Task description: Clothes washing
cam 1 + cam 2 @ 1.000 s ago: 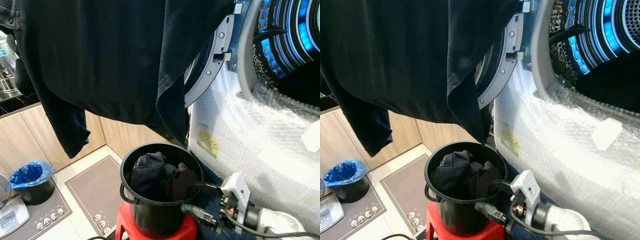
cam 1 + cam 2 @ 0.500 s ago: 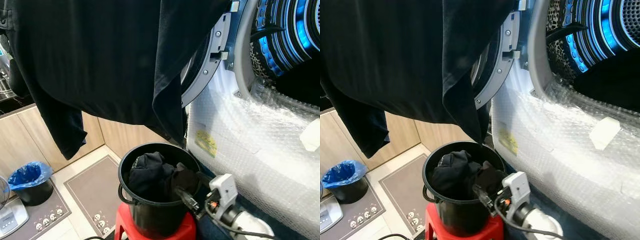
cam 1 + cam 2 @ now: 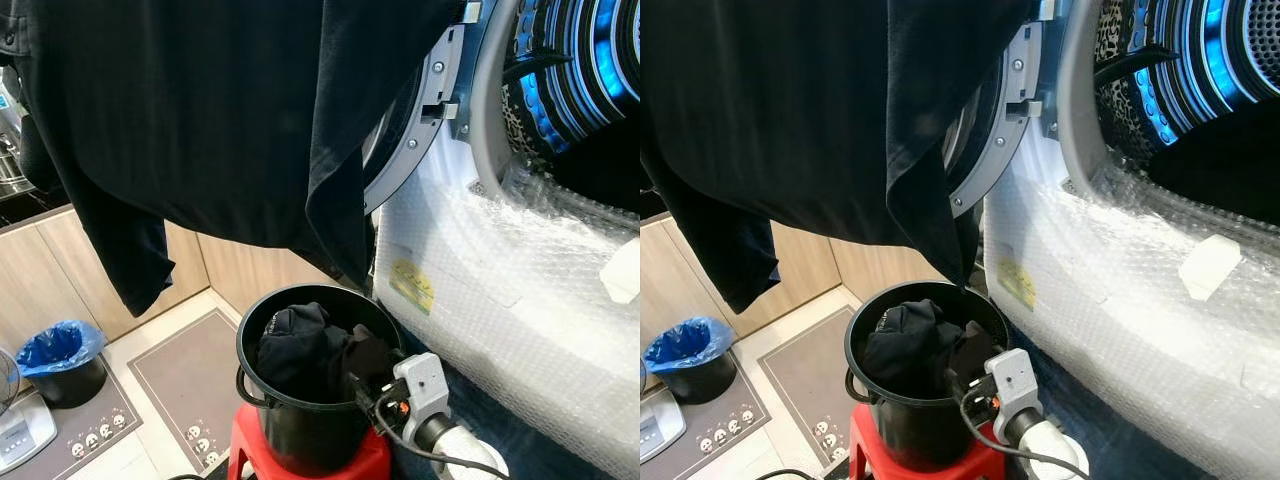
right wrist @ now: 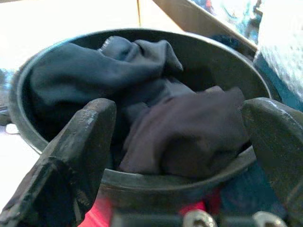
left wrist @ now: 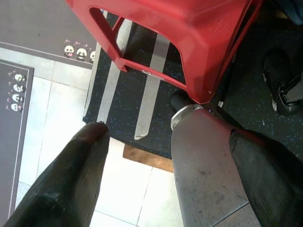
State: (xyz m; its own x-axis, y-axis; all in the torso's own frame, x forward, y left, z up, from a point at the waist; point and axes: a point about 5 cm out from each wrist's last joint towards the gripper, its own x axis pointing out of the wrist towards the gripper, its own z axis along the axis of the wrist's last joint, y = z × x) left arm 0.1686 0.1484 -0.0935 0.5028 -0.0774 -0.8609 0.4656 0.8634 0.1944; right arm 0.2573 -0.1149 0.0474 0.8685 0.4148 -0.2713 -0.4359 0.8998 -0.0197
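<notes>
The right gripper [image 4: 175, 142], fingers spread wide, sits at the 4 o'clock rim of the round black plastic bucket [image 3: 300, 440], just short of the crumpled dark clothes [image 3: 315, 350] inside. The bucket stands on a red plastic stool [image 5: 189, 42]. A large black garment [image 3: 220, 120] hangs above. The bubble-wrapped white washing machine [image 3: 500, 290] stands open at 3 o'clock. The left gripper [image 5: 165, 175] hangs open above tiled floor [image 5: 61, 109].

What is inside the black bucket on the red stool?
The black bucket holds crumpled dark clothes, with the open right gripper at its rim. Whatever lies beneath those clothes is covered.
</notes>
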